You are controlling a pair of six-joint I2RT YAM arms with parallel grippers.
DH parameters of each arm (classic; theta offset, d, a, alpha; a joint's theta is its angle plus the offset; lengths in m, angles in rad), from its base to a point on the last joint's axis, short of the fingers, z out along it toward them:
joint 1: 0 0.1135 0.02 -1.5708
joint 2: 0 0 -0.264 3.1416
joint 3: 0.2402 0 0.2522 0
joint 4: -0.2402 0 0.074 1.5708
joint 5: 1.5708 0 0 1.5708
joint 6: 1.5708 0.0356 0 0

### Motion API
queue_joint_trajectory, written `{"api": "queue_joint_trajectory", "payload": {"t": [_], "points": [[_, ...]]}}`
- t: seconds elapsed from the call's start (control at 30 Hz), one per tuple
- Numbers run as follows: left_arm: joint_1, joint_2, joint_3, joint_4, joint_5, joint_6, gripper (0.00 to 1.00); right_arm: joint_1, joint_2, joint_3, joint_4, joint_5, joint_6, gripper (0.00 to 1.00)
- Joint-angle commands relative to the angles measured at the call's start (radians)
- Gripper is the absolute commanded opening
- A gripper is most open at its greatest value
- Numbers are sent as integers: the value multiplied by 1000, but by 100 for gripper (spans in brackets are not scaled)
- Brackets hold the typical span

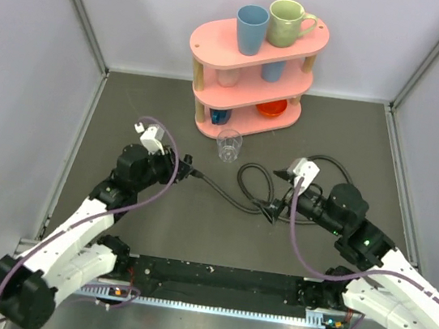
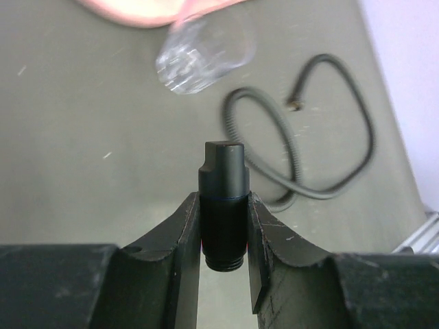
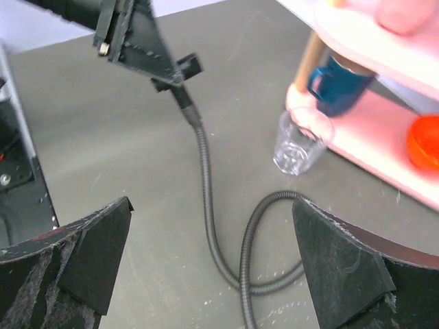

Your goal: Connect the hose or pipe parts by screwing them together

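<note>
Left end effector [image 2: 223,202] is clamping a hose fitting [image 2: 223,171] centre-left in the top view, right end effector [image 3: 211,212] is gaping empty over the hose [image 3: 204,164] looping mid-table [image 1: 193,234]; I'm judging mating and screwing both done.

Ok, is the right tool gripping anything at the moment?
No, the right tool has its black fingers wide apart with nothing clamped between them, the thin black flexible hose lying loose on the grey table beyond.

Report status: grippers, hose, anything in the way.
Left gripper shut on end fitting. Right gripper open, empty, above hose. Hose loops across table, one end lying free. Clear glass stands beside the loop.
</note>
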Motion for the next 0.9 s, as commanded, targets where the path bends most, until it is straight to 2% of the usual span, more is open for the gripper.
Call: {"api": "queue_joint_trajectory", "payload": {"t": [0.0,0.13,0.23,0.33,0.4,0.43,0.47,0.57,0.63,0.87], "points": [[174,116,19,-46,240,-75,0,-5,-57,8,-73,254,201,99],[245,266,13,-30,337,-64,0,-5,-61,38,-159,333,240,99],[280,363,65,-114,353,-1,0,-5,-26,89,-240,321,274,99],[318,439,76,-139,402,20,17,-5,12,144,-343,314,309,99],[334,459,74,-138,407,25,25,-5,15,160,-377,301,330,99],[334,461,74,-139,401,26,30,-5,11,160,-389,304,333,99],[338,460,76,-144,390,35,44,-5,5,158,-392,314,340,99],[340,457,98,-184,346,64,55,-5,-14,157,-409,375,369,99],[343,450,123,-227,306,74,69,-5,-24,158,-431,409,378,99],[346,363,246,-362,212,132,84,-5,-80,192,-598,456,487,99]]}}
